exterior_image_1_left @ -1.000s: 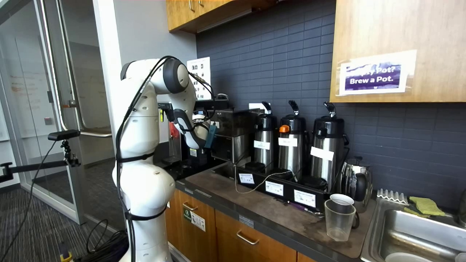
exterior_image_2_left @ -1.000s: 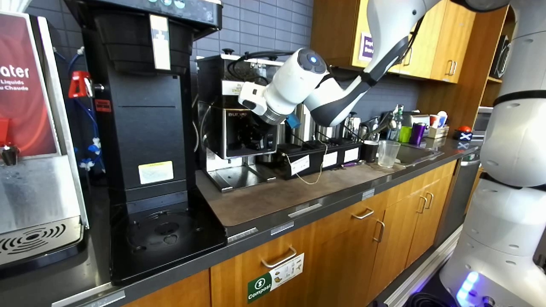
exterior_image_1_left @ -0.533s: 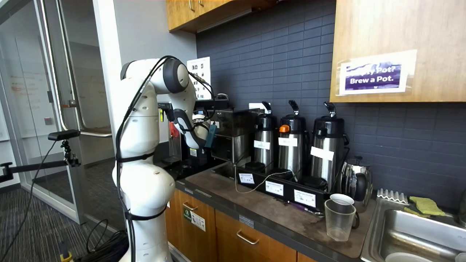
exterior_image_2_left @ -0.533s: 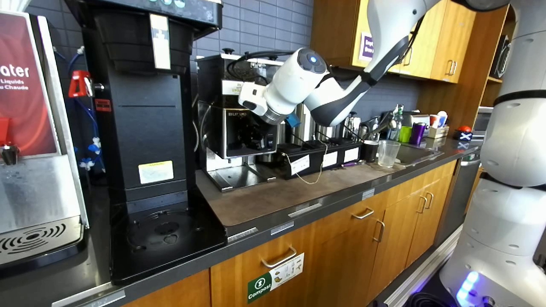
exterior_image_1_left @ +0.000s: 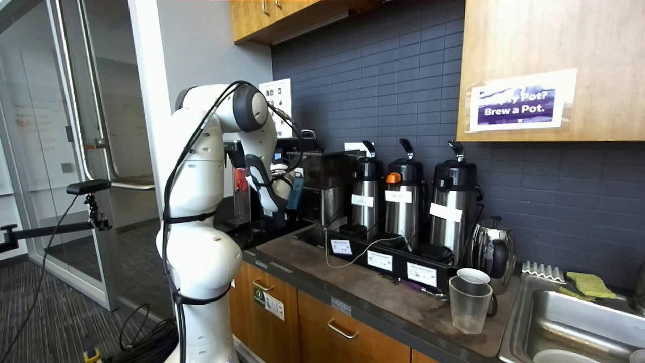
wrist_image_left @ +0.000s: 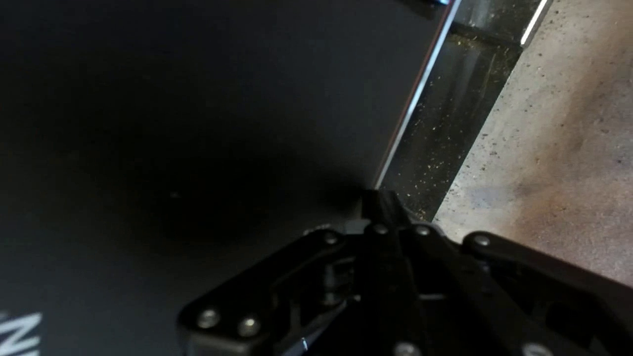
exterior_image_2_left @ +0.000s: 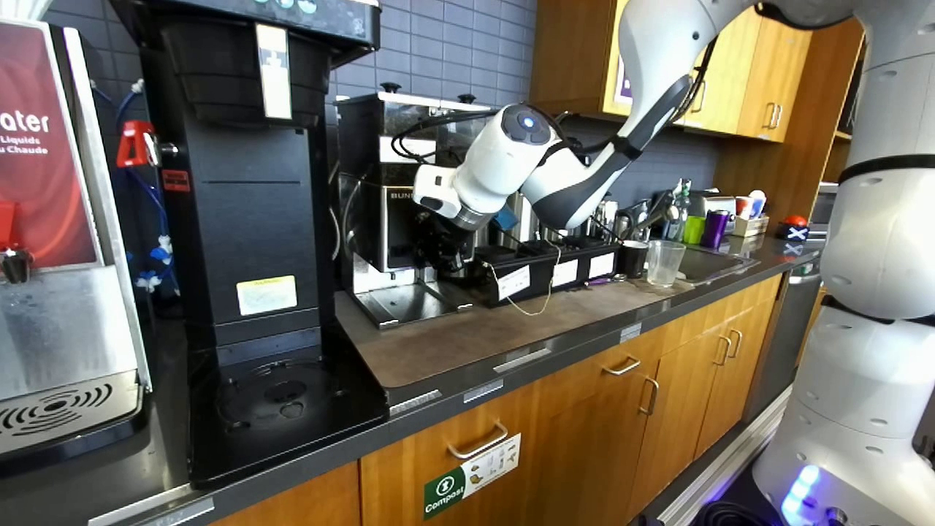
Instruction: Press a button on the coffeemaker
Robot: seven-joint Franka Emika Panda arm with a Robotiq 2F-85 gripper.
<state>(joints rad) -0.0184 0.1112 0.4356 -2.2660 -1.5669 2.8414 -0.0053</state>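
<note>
The coffeemaker [exterior_image_2_left: 252, 248], a tall black machine with a flat overhanging top, stands left of the arm in an exterior view; no gripper is at it. A smaller dark machine marked BUNN [exterior_image_2_left: 398, 226] stands beside it. My gripper [exterior_image_2_left: 445, 252] is in front of the right side of that machine's black front. In the wrist view the gripper [wrist_image_left: 380, 195] is shut with nothing between its fingertips, which lie by the panel's silver edge [wrist_image_left: 413, 106]. White letters [wrist_image_left: 20, 333] show at lower left. Whether the tips touch the panel, I cannot tell. No button can be made out.
Steel pump pots [exterior_image_1_left: 405, 206] with black lids stand in a black tray [exterior_image_1_left: 363, 262] right of the BUNN machine. A clear pitcher [exterior_image_1_left: 469, 310] stands by the sink [exterior_image_1_left: 579, 322]. A red hot-water dispenser [exterior_image_2_left: 44, 168] stands left of the coffeemaker.
In the last half second the arm has shifted to the right in an exterior view, and the gripper has come slightly lower along the BUNN machine's front. Before that it barely moved.
</note>
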